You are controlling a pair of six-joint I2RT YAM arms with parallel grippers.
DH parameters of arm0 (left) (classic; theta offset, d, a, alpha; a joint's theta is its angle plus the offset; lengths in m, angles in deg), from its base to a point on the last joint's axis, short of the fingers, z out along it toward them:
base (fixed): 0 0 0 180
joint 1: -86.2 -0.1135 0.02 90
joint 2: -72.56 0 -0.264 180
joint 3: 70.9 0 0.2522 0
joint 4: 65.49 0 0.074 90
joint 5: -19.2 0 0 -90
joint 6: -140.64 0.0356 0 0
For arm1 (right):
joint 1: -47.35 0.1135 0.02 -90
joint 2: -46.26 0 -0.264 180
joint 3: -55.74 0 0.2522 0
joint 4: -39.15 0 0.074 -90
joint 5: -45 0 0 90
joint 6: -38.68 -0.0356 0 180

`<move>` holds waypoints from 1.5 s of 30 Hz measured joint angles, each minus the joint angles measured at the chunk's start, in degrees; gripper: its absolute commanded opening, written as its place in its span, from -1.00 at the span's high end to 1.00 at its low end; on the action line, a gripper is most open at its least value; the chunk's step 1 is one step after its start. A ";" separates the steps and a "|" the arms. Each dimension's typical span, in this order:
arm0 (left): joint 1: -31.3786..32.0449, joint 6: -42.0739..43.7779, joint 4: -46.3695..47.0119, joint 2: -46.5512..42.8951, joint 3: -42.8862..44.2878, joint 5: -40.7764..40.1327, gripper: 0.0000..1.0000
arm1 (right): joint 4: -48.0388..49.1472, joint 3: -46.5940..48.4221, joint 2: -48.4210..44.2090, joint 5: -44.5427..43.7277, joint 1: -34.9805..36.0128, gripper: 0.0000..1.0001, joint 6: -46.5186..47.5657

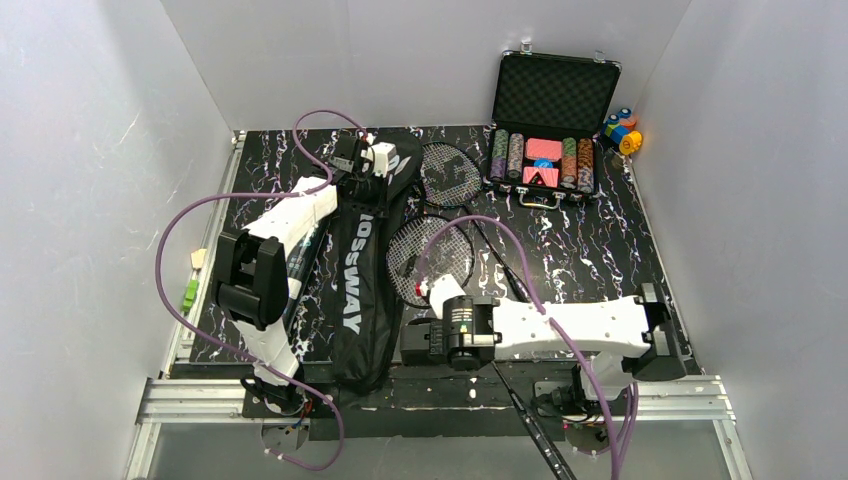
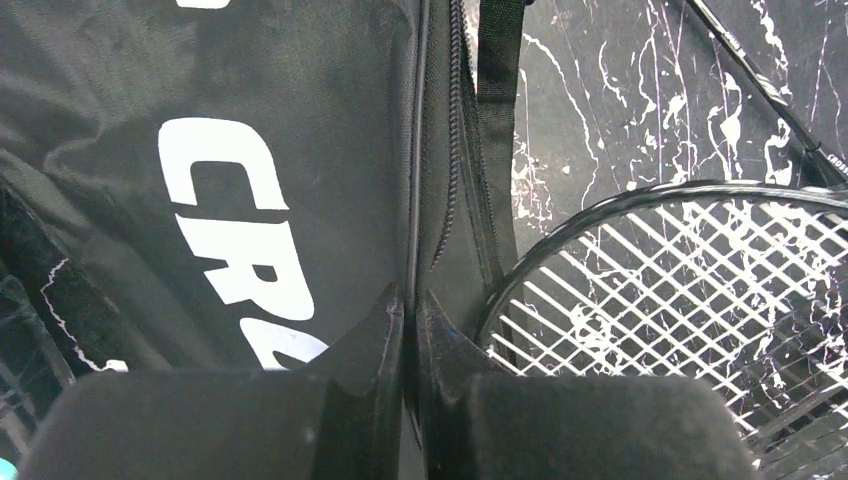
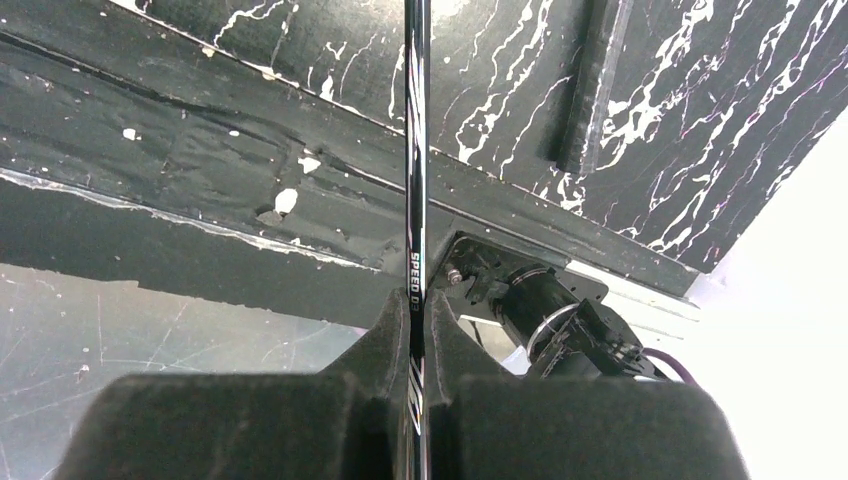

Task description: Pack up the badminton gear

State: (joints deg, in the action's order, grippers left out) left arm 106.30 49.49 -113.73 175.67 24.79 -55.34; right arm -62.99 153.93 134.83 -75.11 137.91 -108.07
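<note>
Top view: CROSSWAY bag lies lengthwise left of desk centre. Far racquet and near racquet lie outside it, so packing has barely begun.
Left wrist: left end effector pinches the bag's zip edge.
Right wrist: right end effector pinches a racquet shaft over the desk's near edge.

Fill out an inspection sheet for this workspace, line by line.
Surface: black marbled table.
Job's things: CROSSWAY bag lying lengthwise; far racquet and near racquet to its right, the near one's handle overhanging the near edge; shuttlecocks not seen.
Clutter: open poker chip case and coloured blocks, far right corner.
Grippers: left claw shut on the bag's zipper edge; right claw shut on the near racquet's shaft.
Cables: purple cables loop from both arms.
Surroundings: plain walls on three sides; metal rail along the near edge.
</note>
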 measured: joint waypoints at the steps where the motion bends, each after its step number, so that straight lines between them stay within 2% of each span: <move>1: 0.00 0.00 0.00 0.00 0.31 0.00 1.00 | 0.07 0.50 0.85 -0.13 0.00 0.97 0.33; 10: 0.35 -0.11 0.00 0.33 0.66 0.09 1.00 | 1.79 6.14 5.07 -1.49 -0.02 0.97 5.53; 19: 1.09 -1.33 -1.11 0.72 2.14 0.79 1.00 | 8.35 6.78 10.67 -1.01 -1.68 0.97 12.22; 30: 1.14 -2.58 -1.38 0.39 1.27 3.23 1.00 | 19.17 8.85 14.88 2.49 -15.23 0.97 18.69; 40: 1.14 -3.50 -2.38 -0.96 -1.09 4.46 1.00 | 27.82 4.63 13.14 7.34 -21.05 0.97 18.27; 45: 1.14 -4.17 -2.40 -2.01 -2.21 6.56 1.00 | 33.35 5.66 13.53 9.07 -23.37 0.97 19.30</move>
State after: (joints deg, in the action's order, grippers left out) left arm 107.44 45.32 -116.13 173.66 22.58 -48.78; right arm -29.63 159.59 148.36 -66.04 114.55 -88.77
